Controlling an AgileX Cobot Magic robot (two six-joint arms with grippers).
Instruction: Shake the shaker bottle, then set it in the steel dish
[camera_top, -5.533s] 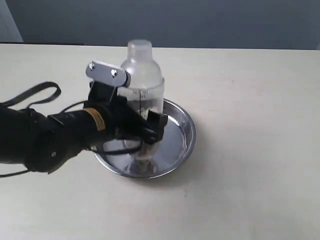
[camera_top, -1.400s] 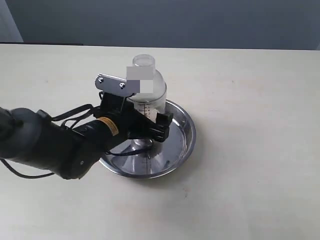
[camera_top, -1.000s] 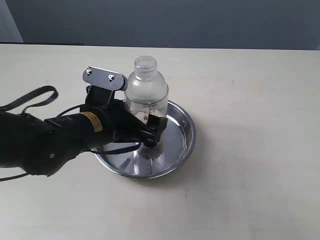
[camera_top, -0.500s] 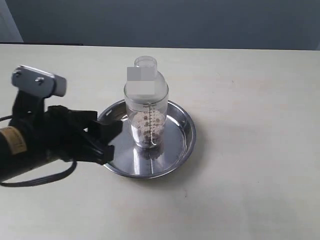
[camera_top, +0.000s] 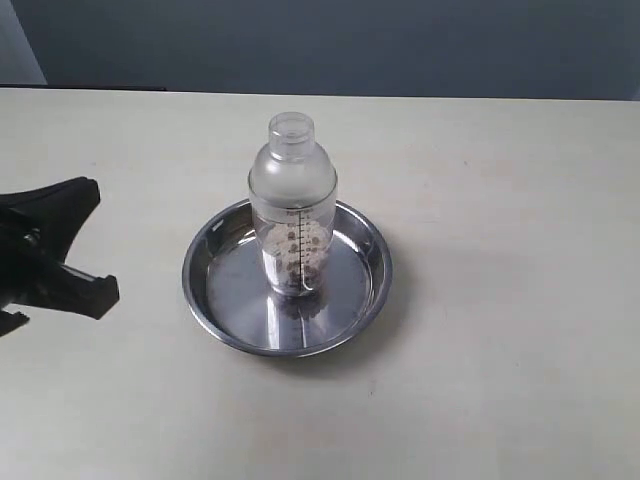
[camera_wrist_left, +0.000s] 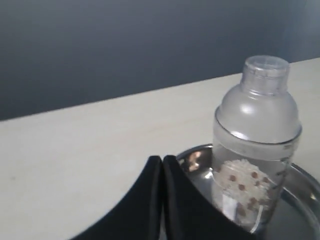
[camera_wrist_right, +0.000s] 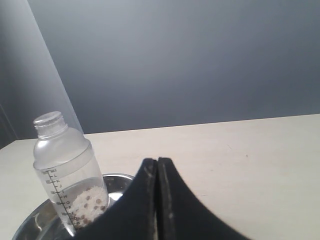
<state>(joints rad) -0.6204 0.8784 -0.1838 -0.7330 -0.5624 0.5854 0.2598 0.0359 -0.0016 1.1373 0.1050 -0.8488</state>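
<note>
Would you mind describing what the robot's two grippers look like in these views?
Both are plain matte black. The left gripper has two smooth fingers that curve from a broad base and taper to narrow rounded tips. The right gripper matches it in shape and colour. No markings show on the fingers.

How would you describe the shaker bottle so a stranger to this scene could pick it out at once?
On the pale table, find the round steel dish near the middle. The shaker bottle stands upright in it. Unlike the low shiny dish, it is tall, clear plastic with a frosted dome and speckled granules.
</note>
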